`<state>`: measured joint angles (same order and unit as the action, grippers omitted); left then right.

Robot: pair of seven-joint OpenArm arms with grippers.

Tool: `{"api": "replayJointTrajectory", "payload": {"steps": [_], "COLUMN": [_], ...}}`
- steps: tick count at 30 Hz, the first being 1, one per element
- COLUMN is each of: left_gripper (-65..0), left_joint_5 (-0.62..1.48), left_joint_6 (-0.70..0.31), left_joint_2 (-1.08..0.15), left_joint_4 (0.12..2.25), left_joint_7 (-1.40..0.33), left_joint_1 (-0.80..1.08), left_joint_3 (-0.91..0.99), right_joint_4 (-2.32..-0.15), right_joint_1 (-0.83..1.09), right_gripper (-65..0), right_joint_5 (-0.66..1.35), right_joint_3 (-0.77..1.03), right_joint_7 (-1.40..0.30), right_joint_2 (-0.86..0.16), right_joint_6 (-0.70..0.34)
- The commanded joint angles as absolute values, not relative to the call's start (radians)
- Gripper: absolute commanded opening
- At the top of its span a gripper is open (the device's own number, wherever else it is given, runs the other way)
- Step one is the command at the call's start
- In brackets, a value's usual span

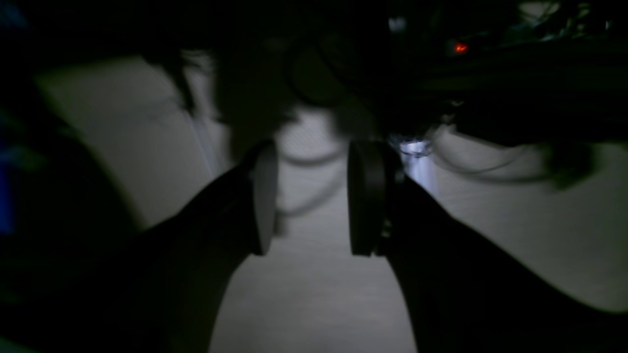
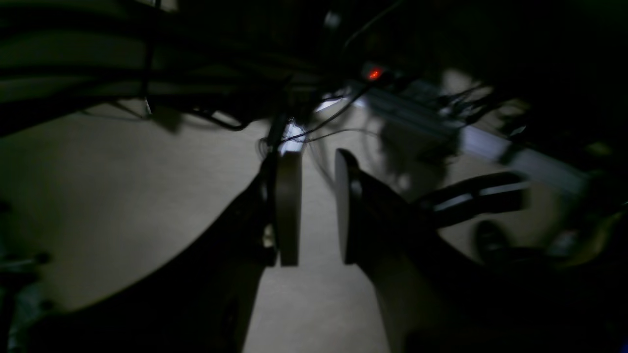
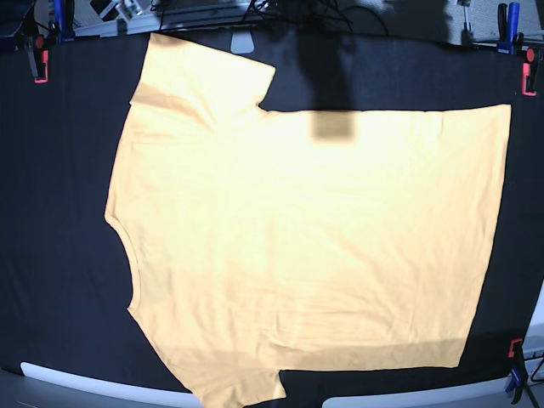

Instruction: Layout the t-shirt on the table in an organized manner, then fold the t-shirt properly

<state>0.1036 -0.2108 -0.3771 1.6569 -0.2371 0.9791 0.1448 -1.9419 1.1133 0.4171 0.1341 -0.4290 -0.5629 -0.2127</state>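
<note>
The pale orange-yellow t-shirt [image 3: 314,238] lies spread flat on the black-cloth table [image 3: 59,255] in the base view. Its round neckline [image 3: 123,246] is at the left, its sleeves are at the top left [image 3: 204,76] and bottom left [image 3: 238,378], and its hem is at the right. Neither arm shows in the base view. My left gripper [image 1: 314,201] is open and empty, seen against a pale floor in a dark view. My right gripper [image 2: 318,211] is also open and empty, with a narrower gap. The shirt does not show in either wrist view.
Red clamps sit at the table's edges [image 3: 40,64] [image 3: 529,72] [image 3: 512,348], blue ones at the back [image 3: 512,17]. A dark shadow [image 3: 327,93] falls on the shirt's top edge. Both wrist views show cables [image 2: 333,115] and a small red light [image 1: 460,47] in a dim space.
</note>
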Motion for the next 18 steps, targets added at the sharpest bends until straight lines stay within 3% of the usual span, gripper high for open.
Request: {"api": "replayJointTrajectory", "payload": {"steps": [1,11,16,18], "left_gripper": [-43.4,-43.4,-43.2,-41.1], "left_joint_5": [0.077,-0.286,-0.369,-0.393], "left_joint_6": [-0.208,-0.142,-0.143,-0.147], "left_joint_2": [-0.403,-0.604,-0.709,-0.733], "left_joint_4": [1.711,2.09,2.122,2.104], "left_joint_7": [-0.221,-0.343,-0.306,-0.281], "left_joint_1": [1.004,1.008,0.964,0.924], "left_joint_3": [0.151,0.151,0.15,0.15], "right_joint_4": [-1.986,-2.196,-2.268,-2.283], "right_joint_1": [1.135,1.144,1.121,1.099], "right_gripper": [-52.9,-52.9,-52.7,-49.5], "right_joint_5": [0.419,0.419,0.293,0.236], "right_joint_3": [0.171,0.424,0.5,0.505], "right_joint_7": [-0.432,-0.461,-0.468,-0.495], "right_joint_2": [-0.585,-0.71,-0.729,-0.729], "right_joint_6": [-0.221,-0.373,-0.396,-0.397]}}
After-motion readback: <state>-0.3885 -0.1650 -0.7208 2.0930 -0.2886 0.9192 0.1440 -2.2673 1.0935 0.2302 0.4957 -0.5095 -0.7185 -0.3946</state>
